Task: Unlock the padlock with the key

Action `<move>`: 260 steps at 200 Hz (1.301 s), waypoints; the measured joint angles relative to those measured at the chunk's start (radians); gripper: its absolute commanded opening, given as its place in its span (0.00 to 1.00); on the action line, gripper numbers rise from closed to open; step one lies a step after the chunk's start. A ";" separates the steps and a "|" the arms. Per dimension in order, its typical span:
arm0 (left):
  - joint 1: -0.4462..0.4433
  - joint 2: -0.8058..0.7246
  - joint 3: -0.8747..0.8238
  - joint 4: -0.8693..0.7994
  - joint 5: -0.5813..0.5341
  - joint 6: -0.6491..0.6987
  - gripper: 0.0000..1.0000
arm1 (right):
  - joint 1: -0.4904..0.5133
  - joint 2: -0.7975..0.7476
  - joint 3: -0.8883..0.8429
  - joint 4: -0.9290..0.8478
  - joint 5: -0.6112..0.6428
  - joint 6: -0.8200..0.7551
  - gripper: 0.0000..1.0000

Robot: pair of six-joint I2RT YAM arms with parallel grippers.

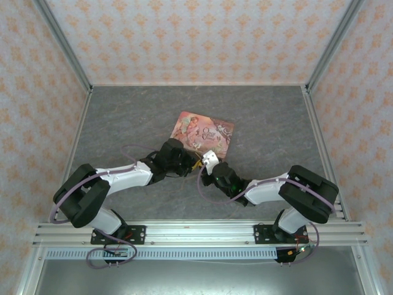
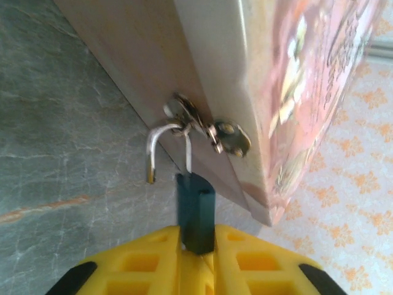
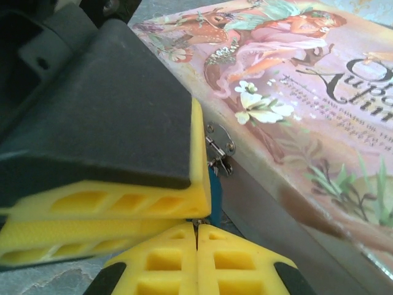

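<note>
Padlock (image 2: 196, 215) hangs from hasp (image 2: 230, 138) on box (image 1: 202, 130) near side (box at middle of table (image 1: 123, 123)).

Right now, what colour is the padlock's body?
The padlock is dark teal-blue with a silvery shackle. It shows best in the left wrist view.

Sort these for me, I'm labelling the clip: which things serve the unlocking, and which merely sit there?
Job: padlock, clamped by left gripper; right gripper, shut close by.
Merely there: pink box, whose hasp carries the padlock; table.
</note>
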 measured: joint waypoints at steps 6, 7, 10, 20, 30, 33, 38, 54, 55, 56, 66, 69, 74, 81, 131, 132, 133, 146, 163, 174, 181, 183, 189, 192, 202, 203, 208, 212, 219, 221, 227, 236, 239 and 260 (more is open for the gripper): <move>-0.001 0.000 0.002 0.000 0.003 0.005 0.28 | -0.002 0.002 0.000 -0.004 0.000 0.015 0.00; -0.002 0.000 0.002 0.000 0.003 0.005 0.29 | -0.002 0.002 0.000 -0.005 0.000 0.016 0.00; -0.004 0.000 0.002 0.000 0.004 0.010 0.29 | -0.003 0.004 0.000 -0.006 0.000 0.025 0.00; -0.006 0.000 0.002 0.000 0.005 0.012 0.32 | -0.005 0.011 0.002 -0.010 0.000 0.052 0.00; -0.006 0.000 0.002 -0.001 0.005 0.019 0.34 | -0.005 0.021 0.004 -0.011 0.000 0.086 0.00; -0.006 0.000 0.002 -0.002 0.004 0.020 0.35 | -0.005 0.024 0.005 -0.011 0.000 0.095 0.00; -0.006 0.000 0.002 -0.002 0.004 0.026 0.36 | -0.005 0.032 0.007 -0.011 0.000 0.116 0.00; -0.001 -0.002 0.002 -0.014 0.002 0.039 0.42 | -0.005 0.057 0.011 -0.007 -0.005 0.167 0.00; 0.000 -0.003 0.002 -0.017 0.002 0.042 0.42 | -0.005 0.058 0.011 -0.007 -0.005 0.171 0.00; 0.001 -0.003 0.002 -0.018 0.002 0.044 0.43 | -0.005 0.061 0.011 -0.005 -0.007 0.178 0.00; 0.006 -0.011 0.000 -0.031 0.001 0.050 0.47 | -0.005 0.074 0.011 0.001 -0.011 0.211 0.00; 0.008 -0.014 -0.002 -0.034 0.002 0.054 0.49 | -0.005 0.077 0.011 0.002 -0.011 0.220 0.00; 0.012 -0.021 -0.006 -0.038 0.001 0.058 0.51 | -0.005 0.081 0.011 0.006 -0.014 0.236 0.00; 0.021 -0.037 -0.014 -0.047 0.001 0.065 0.54 | -0.005 0.083 0.011 0.011 -0.015 0.258 0.00; 0.111 -0.184 -0.051 -0.160 -0.003 0.151 0.73 | -0.034 0.083 -0.023 0.098 -0.071 0.446 0.00; 0.113 -0.186 -0.051 -0.162 -0.003 0.153 0.73 | -0.035 0.083 -0.025 0.103 -0.074 0.454 0.00; 0.116 -0.190 -0.051 -0.164 -0.003 0.153 0.74 | -0.036 0.083 -0.026 0.104 -0.075 0.456 0.00; 0.152 -0.219 -0.051 -0.194 -0.003 0.184 0.77 | -0.049 0.083 -0.038 0.126 -0.099 0.512 0.00; 0.206 -0.243 -0.051 -0.235 -0.003 0.222 0.83 | -0.066 0.083 -0.055 0.158 -0.131 0.583 0.00; 0.241 -0.248 -0.050 -0.263 -0.003 0.253 0.87 | -0.078 0.085 -0.066 0.181 -0.153 0.633 0.00; 0.263 -0.249 -0.049 -0.282 -0.003 0.272 0.89 | -0.087 0.087 -0.072 0.195 -0.167 0.663 0.00; 0.267 -0.249 -0.048 -0.287 -0.004 0.277 0.90 | -0.090 0.088 -0.074 0.198 -0.172 0.673 0.00; 0.285 -0.248 -0.044 -0.306 -0.005 0.296 0.91 | -0.098 0.090 -0.078 0.209 -0.185 0.698 0.00; 0.293 -0.247 -0.041 -0.315 -0.006 0.311 0.92 | -0.102 0.092 -0.080 0.214 -0.192 0.712 0.00; 0.317 -0.241 -0.026 -0.340 -0.006 0.339 0.93 | -0.117 0.095 -0.086 0.225 -0.214 0.751 0.00; 0.320 -0.239 -0.023 -0.343 -0.006 0.345 0.94 | -0.119 0.095 -0.087 0.227 -0.215 0.753 0.00; 0.329 -0.232 -0.012 -0.352 -0.006 0.359 0.95 | -0.126 0.096 -0.089 0.232 -0.226 0.773 0.00; 0.338 -0.224 0.000 -0.359 -0.006 0.377 0.95 | -0.132 0.096 -0.090 0.235 -0.235 0.789 0.01; 0.349 -0.209 0.019 -0.366 -0.006 0.399 0.96 | -0.141 0.096 -0.092 0.240 -0.247 0.813 0.03; 0.351 -0.206 0.024 -0.367 -0.006 0.401 0.97 | -0.143 0.096 -0.092 0.241 -0.251 0.818 0.04; 0.357 -0.193 0.040 -0.372 -0.006 0.421 0.97 | -0.150 0.096 -0.094 0.245 -0.261 0.837 0.06; 0.362 -0.175 0.065 -0.377 -0.008 0.446 0.98 | -0.160 0.096 -0.095 0.249 -0.276 0.860 0.09; 0.363 -0.170 0.072 -0.377 -0.009 0.456 0.98 | -0.163 0.097 -0.097 0.252 -0.281 0.871 0.10; 0.362 -0.151 0.110 -0.381 -0.026 0.509 0.98 | -0.187 0.097 -0.109 0.264 -0.304 0.917 0.20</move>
